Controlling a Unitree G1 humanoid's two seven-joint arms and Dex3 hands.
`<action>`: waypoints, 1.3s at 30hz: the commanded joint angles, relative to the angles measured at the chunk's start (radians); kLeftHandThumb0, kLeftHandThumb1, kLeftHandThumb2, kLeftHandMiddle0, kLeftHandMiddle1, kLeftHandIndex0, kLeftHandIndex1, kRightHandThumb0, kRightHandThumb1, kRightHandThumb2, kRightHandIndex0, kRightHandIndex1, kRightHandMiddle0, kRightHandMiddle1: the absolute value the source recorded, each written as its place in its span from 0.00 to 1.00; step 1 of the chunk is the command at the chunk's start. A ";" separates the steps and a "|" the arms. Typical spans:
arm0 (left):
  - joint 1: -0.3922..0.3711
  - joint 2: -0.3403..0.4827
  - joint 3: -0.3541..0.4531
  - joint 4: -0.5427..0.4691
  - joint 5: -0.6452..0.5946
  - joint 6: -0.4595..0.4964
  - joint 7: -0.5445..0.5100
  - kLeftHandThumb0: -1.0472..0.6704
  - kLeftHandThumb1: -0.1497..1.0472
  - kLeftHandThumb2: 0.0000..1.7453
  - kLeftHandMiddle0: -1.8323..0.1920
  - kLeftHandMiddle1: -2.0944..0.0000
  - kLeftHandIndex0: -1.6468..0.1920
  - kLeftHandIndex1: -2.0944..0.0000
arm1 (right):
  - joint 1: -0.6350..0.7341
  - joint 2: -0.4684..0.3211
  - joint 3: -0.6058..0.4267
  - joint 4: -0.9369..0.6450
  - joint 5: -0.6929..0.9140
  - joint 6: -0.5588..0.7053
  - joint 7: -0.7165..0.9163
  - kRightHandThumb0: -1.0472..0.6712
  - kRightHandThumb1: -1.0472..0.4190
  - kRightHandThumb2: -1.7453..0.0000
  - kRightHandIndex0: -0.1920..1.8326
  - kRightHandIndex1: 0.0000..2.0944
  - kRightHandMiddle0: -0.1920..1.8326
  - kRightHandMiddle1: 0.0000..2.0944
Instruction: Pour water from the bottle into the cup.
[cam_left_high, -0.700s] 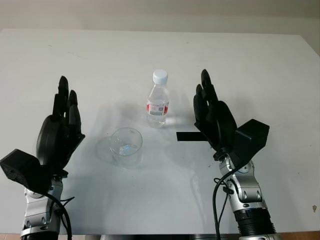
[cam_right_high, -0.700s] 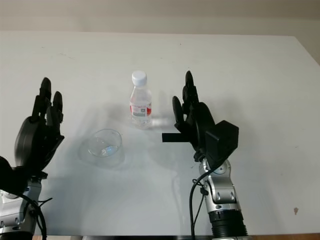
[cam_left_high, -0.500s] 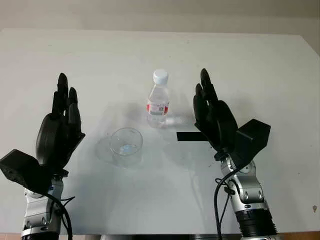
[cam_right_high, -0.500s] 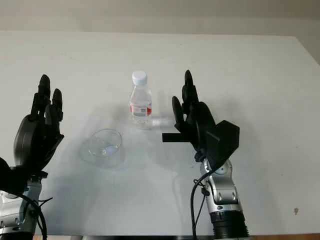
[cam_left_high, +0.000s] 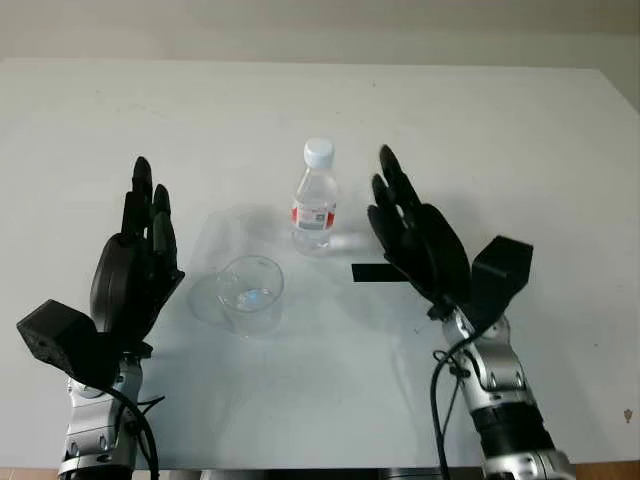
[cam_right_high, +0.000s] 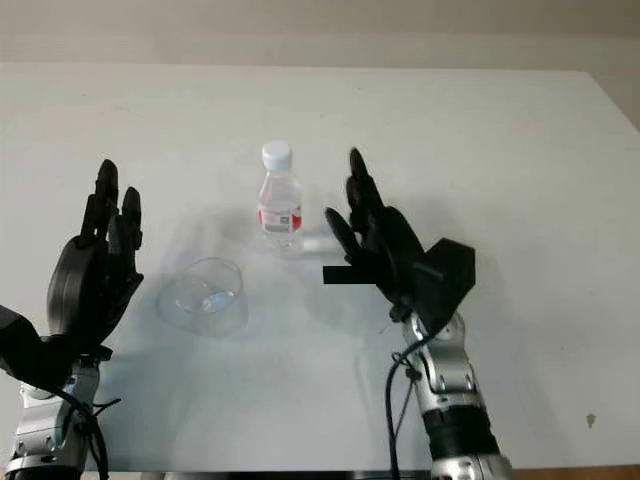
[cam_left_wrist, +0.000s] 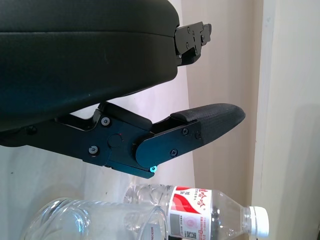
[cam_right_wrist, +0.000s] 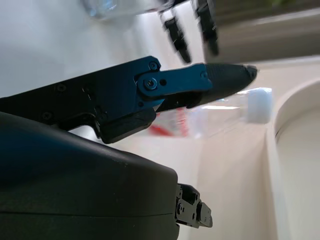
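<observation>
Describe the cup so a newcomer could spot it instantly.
On the white table, look near the middle, between the two black robot hands. The cup sits closer to the left robot hand, nearer the robot than the bottle. It is clear, wide-mouthed and low, with no cap or label, unlike the upright white-capped, red-labelled bottle.

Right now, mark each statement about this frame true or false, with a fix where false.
1. The bottle stands upright with its white cap on. True.
2. The right hand grips the bottle. False: it is open, beside the bottle and apart from it.
3. The cup lies tipped on its side. False: it stands upright on the table.
4. The left hand is open, to the cup's left. True.
5. The cup sits nearer the robot than the bottle. True.
</observation>
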 joint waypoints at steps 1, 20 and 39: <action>-0.031 0.000 -0.003 0.012 0.005 0.003 0.005 0.18 1.00 0.43 1.00 1.00 1.00 1.00 | -0.078 0.012 0.009 0.025 -0.003 0.017 0.000 0.09 0.02 0.95 0.00 0.00 0.00 0.00; -0.045 -0.006 0.000 0.026 0.002 0.007 0.013 0.17 1.00 0.41 1.00 1.00 1.00 1.00 | -0.387 0.064 0.012 0.492 -0.086 -0.132 -0.003 0.05 0.05 0.97 0.00 0.00 0.00 0.00; -0.036 -0.002 0.010 0.024 0.004 0.007 0.015 0.17 1.00 0.40 1.00 1.00 1.00 1.00 | -0.400 0.052 -0.010 0.626 -0.096 -0.188 0.113 0.08 0.09 0.97 0.00 0.00 0.00 0.00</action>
